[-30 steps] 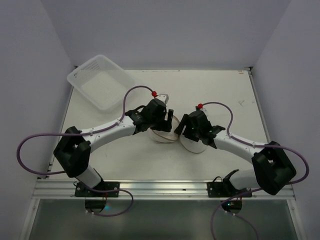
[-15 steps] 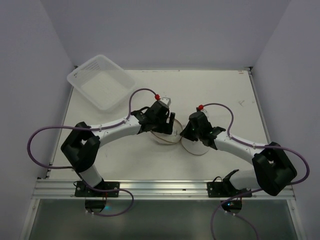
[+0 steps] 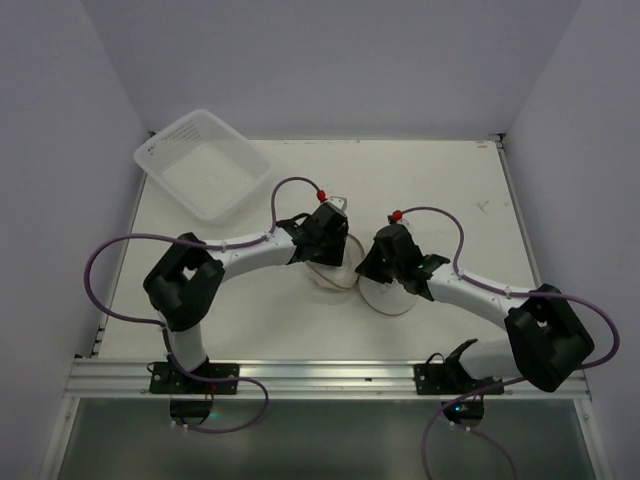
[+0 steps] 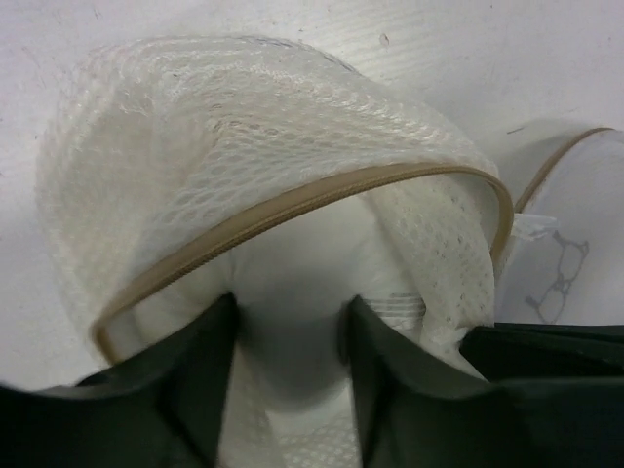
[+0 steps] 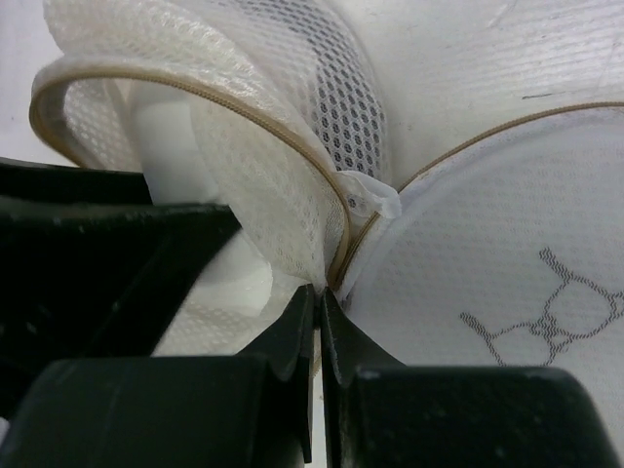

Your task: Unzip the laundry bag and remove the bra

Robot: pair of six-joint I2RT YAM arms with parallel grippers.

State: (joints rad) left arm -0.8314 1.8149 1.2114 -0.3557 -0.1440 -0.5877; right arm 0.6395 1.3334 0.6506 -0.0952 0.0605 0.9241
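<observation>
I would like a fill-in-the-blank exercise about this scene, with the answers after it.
The zip of the laundry bag stands ____, not closed.
The right gripper is shut on the bag's rim, beside the ____ pictogram.
The clear plastic tub sits at the table's far ____ corner.
Answers: open, bra, left.

This is my bench in a robot lab, set up as a test booth. My left arm (image 3: 240,255) and my right arm (image 3: 480,295) are bolted to a metal rail (image 3: 320,377) at the near edge of a plain white table (image 3: 470,240). Bare pale walls (image 3: 330,60) box it in on three sides. Purple cables (image 3: 105,290) loop loose off the joints, and a clear plastic tub (image 3: 200,165) sits at the far left corner.
</observation>
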